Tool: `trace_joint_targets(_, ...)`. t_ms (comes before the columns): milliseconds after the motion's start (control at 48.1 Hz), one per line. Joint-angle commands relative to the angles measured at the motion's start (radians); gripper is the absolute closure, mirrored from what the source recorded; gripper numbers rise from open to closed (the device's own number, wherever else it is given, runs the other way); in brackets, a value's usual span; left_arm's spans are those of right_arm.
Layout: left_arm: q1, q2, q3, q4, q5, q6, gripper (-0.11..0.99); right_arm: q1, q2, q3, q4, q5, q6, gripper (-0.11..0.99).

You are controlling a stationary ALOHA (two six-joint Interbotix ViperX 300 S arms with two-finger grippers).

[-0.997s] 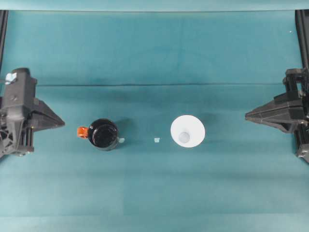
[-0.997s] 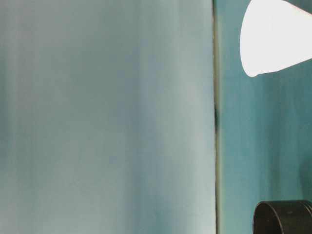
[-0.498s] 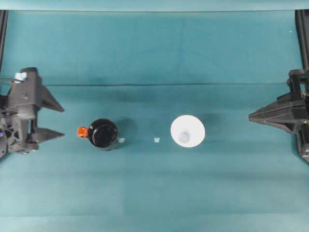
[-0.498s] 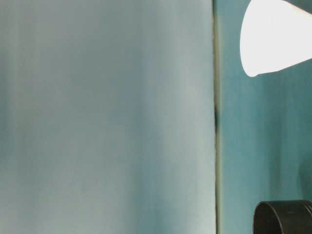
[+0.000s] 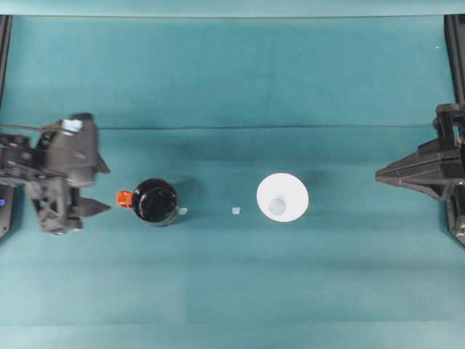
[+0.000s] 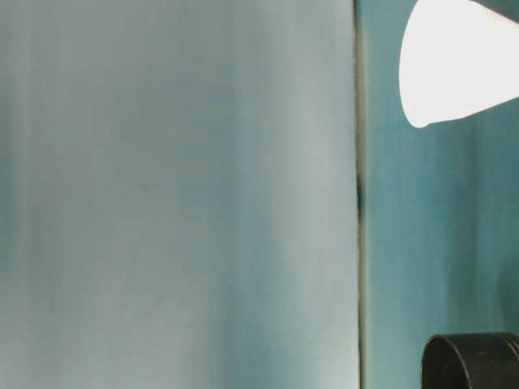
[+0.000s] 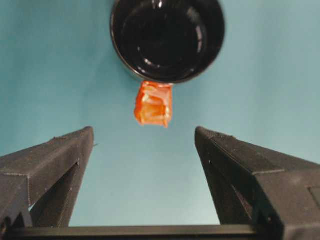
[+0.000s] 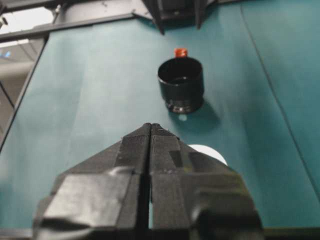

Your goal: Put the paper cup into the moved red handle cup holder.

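The white tapered paper cup (image 5: 282, 197) stands right of the table's middle on the teal cloth-covered table (image 5: 232, 73), its wide rim up and the small greyish base visible inside; in the table-level view its white wall (image 6: 458, 61) shows bright and untouched. Well apart to its left stands the glossy black cylindrical cup holder with the small orange-red handle tab (image 5: 155, 201), upright and empty, the tab pointing away from the cup toward the left arm. Two small pale scraps lie on the cloth, one touching the holder's right side (image 5: 183, 211) and one between holder and cup (image 5: 235, 210).

Neither cup nor holder has shifted over the last second. What has changed is the left gripper (image 5: 102, 187): it was closed and back at the table's left edge, then its fingers spread, and now it has advanced until its tips sit just beside the handle tab. From the left wrist camera the tab (image 7: 154, 103) lies ahead of, and centred between, the two wide-apart black fingers (image 7: 55, 160). This reads as the approach for grasping the handle to move the holder, so cup placement is not yet begun.

The right gripper (image 5: 379, 174) waits at the right edge, pointing at the cup, fingers pressed together and empty (image 8: 150, 131).
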Motion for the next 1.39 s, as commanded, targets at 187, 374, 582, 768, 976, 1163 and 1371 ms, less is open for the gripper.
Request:
trace_joint_targets(187, 0.012, 0.155, -0.060, 0.002, -0.037, 0.008, -0.04, -0.002, 0.006, -0.023, 0.002, 0.009, 0.008, 0.99)
trace_joint_targets(374, 0.023, 0.216, -0.064, 0.002, -0.066, 0.011, -0.04, -0.002, 0.006, -0.023, 0.003, 0.011, 0.008, 0.99)
trace_joint_targets(582, 0.021, 0.272, -0.067, 0.003, -0.087, 0.011, -0.04, -0.002, 0.006, -0.023, 0.002, 0.011, 0.008, 0.99)
trace_joint_targets(768, 0.021, 0.284, -0.066, 0.003, -0.109, 0.009, -0.04, -0.002, 0.006, -0.023, 0.002, 0.009, 0.008, 0.99)
trace_joint_targets(976, 0.021, 0.284, -0.067, 0.003, -0.107, 0.011, -0.04, -0.002, 0.006, -0.023, 0.002, 0.009, 0.006, 0.99)
trace_joint_targets(1163, 0.015, 0.284, -0.067, 0.003, -0.109, 0.011, -0.03, -0.002, 0.006, -0.025, 0.002, 0.009, 0.006, 0.99)
trace_joint_targets(1371, -0.006, 0.284, -0.066, 0.002, -0.103, 0.014, 0.18, -0.002, 0.006, -0.023, 0.002, 0.009, 0.006, 0.99)
